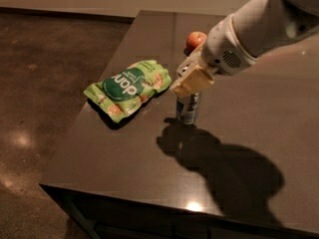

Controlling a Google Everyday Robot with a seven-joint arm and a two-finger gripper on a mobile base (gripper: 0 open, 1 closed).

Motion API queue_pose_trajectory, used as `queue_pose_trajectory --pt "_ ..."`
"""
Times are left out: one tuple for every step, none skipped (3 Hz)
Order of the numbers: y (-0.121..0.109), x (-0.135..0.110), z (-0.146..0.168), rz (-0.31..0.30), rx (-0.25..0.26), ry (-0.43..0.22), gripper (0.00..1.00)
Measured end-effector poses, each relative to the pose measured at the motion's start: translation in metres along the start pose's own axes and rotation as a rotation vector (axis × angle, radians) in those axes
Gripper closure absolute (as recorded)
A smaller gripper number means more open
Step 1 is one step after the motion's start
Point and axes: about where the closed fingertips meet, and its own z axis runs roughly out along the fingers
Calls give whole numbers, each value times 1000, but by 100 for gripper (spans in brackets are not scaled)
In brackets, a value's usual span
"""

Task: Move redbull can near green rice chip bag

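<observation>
Your gripper [192,85] is over the middle of the dark table [259,133], and it is closed on the upper part of the redbull can [188,109]. The can hangs upright directly under it, and its top is hidden by the cream pads. Whether the base of the can touches the table or is just above it, you cannot tell. The green rice chip bag [128,86] lies flat near the gripper, on its left side in the view, and its nearest corner is close to the can but apart from it. So I judge you are at the end of the carrying step. The next move asks you to lower the can straight, release it, and lift away without tipping this tall slim can. Behind the gripper, farther back, sits a small red apple [196,39]. The can's contents are not visible, and the bag looks sealed.
</observation>
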Motion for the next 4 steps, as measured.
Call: queue_pose_trajectory --pt "-1 -24 18 -20 -5 -40 100" --pt "-4 -36 33 -40 12 -74 100" --pt "-6 -42 44 -70 17 -83 83" --pt "-6 -44 53 -99 12 -87 59"
